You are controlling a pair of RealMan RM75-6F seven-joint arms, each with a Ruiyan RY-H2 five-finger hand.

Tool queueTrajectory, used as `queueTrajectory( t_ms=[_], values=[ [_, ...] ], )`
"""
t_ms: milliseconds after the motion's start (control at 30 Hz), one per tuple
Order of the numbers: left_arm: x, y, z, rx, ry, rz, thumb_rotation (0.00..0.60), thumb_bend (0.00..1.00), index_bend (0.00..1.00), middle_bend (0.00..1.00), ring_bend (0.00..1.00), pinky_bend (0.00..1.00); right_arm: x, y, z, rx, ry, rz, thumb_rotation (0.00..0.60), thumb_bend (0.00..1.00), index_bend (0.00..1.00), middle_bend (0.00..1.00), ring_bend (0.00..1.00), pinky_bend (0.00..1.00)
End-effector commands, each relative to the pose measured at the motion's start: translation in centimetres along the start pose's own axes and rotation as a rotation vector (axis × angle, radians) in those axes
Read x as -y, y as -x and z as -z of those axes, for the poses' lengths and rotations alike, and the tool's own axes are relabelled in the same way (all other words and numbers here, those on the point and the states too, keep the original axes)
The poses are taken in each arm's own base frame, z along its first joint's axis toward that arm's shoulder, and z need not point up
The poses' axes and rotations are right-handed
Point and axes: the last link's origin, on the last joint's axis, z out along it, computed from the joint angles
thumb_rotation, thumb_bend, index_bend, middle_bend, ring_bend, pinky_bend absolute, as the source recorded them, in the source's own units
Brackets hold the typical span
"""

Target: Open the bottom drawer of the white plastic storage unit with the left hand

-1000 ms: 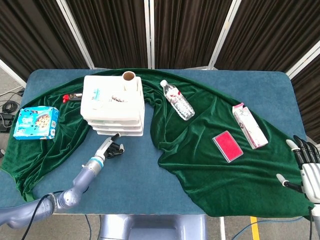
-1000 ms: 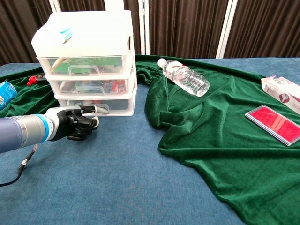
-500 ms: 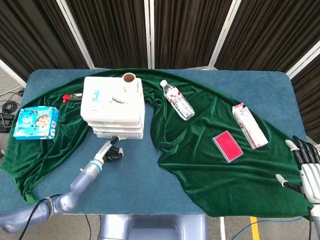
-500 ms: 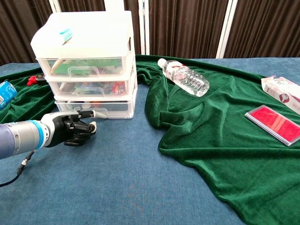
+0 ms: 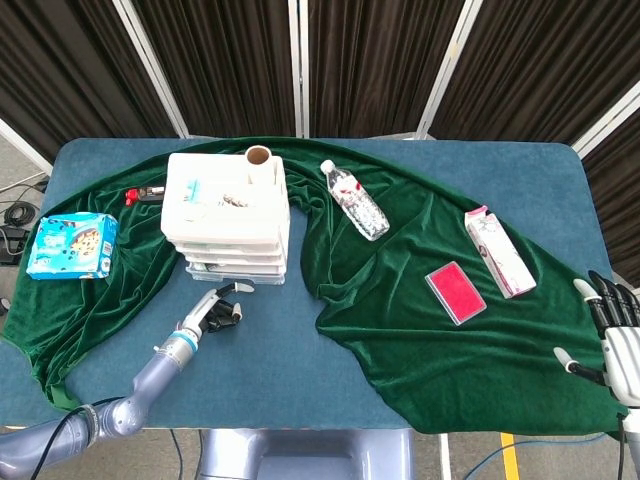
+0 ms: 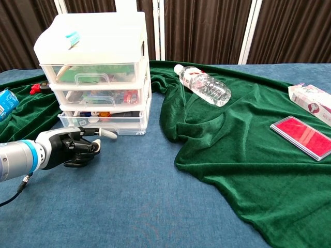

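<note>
Left hand: we see the left hand [image 6: 70,147] with fingers curled, one extended fingertip [image 6: 109,134] at the bottom drawer [image 6: 101,122] front; hooked or merely touching, we cannot tell.
Drawer: lowest in the white plastic three-drawer storage unit [image 6: 93,41], jutting slightly toward the fingers.
Why: we judge this a pulling posture.
Right hand: right hand [image 5: 612,330] idle, fingers spread, holding nothing.
Surface: blue table [image 6: 155,206] beneath the fingers, green velvet cloth [image 6: 243,155] beyond; dark curtains [image 5: 370,60] behind.
</note>
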Motion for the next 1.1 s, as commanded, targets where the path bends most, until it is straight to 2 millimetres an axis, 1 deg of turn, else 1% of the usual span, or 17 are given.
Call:
queueTrajectory(
  t_ms=[33, 100, 167, 300, 433, 633, 700, 733, 933, 1100],
  values=[
    [0.1, -0.3, 0.1, -0.017, 0.007, 0.002, 0.6, 0.76, 0.23, 0.9, 0.87, 0.83, 0.0, 0.0, 0.0, 0.0, 0.001, -0.001, 0.6, 0.09, 0.11, 0.0, 0.0, 0.0],
    [-0.1, -0.8, 0.2, -0.056, 0.042, 0.0, 0.6, 0.76, 0.2, 0.9, 0.87, 0.83, 0.1, -0.1, 0.0, -0.008, -0.004, -0.003, 0.6, 0.08, 0.11, 0.0, 0.0, 0.0],
    [-0.2, -0.8, 0.4, -0.08, 0.082, -0.015, 0.6, 0.76, 0.17, 0.9, 0.87, 0.83, 0.1, -0.1, 0.0, -0.014, -0.008, -0.003, 0.6, 0.08, 0.11, 0.0, 0.0, 0.0],
    [0.0, -0.6, 1.1, -0.1, 0.146, -0.074, 0.6, 0.76, 0.17, 0.9, 0.87, 0.83, 0.0, -0.1, 0.0, -0.016, -0.006, -0.005, 0.6, 0.08, 0.11, 0.0, 0.0, 0.0],
    [0.4, -0.1, 2.3, -0.105, 0.213, -0.166, 0.6, 0.76, 0.18, 0.9, 0.87, 0.83, 0.0, -0.1, 0.0, -0.018, -0.006, -0.006, 0.6, 0.08, 0.11, 0.0, 0.0, 0.0],
    [0.3, 0.0, 3.1, -0.127, 0.256, -0.215, 0.6, 0.76, 0.18, 0.9, 0.87, 0.83, 0.1, -0.1, 0.1, -0.015, -0.009, -0.007, 0.6, 0.08, 0.11, 0.0, 0.0, 0.0],
    [0.3, -0.3, 3.1, -0.166, 0.252, -0.257, 0.6, 0.77, 0.19, 0.9, 0.87, 0.83, 0.2, 0.0, 0.1, -0.014, -0.01, -0.007, 0.6, 0.08, 0.11, 0.0, 0.0, 0.0],
    [0.1, -0.9, 2.8, -0.229, 0.235, -0.351, 0.6, 0.78, 0.19, 0.9, 0.87, 0.83, 0.2, 0.0, 0.1, -0.013, -0.011, -0.005, 0.6, 0.08, 0.11, 0.0, 0.0, 0.0],
    [-1.3, -0.4, 2.4, -0.327, 0.142, -0.545, 0.6, 0.78, 0.2, 0.9, 0.87, 0.83, 0.1, 0.1, 0.0, -0.01, -0.006, -0.006, 0.6, 0.09, 0.11, 0.0, 0.0, 0.0],
    [-2.2, 0.0, 2.2, -0.39, 0.1, -0.625, 0.6, 0.78, 0.2, 0.9, 0.87, 0.83, 0.1, 0.0, 0.0, -0.009, -0.004, -0.008, 0.6, 0.09, 0.11, 0.0, 0.0, 0.0]
  ],
)
